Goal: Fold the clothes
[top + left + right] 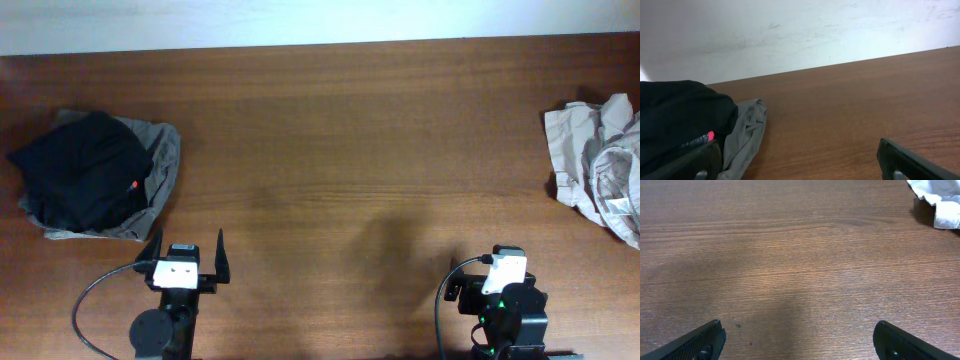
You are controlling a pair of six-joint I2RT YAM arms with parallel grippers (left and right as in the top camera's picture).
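Observation:
The clothes lie in two heaps. At the left, a black garment point(80, 175) with a small red-orange spot point(133, 185) rests bunched on a grey one point(165, 150). The left wrist view shows the same black cloth point(675, 115) and grey cloth point(747, 130) at its lower left. A crumpled beige heap point(600, 160) sits at the right edge; its corner point(937, 200) shows in the right wrist view. My left gripper point(187, 245) point(799, 152) stands open just right of the dark heap, holding nothing. My right gripper point(799, 332) is open over bare wood.
The brown wooden table point(340, 130) stretches between the two heaps. A pale wall runs along the far edge point(800, 35). Both arm bases and their cables sit at the near edge, with the right arm point(505, 295) low in the overhead view.

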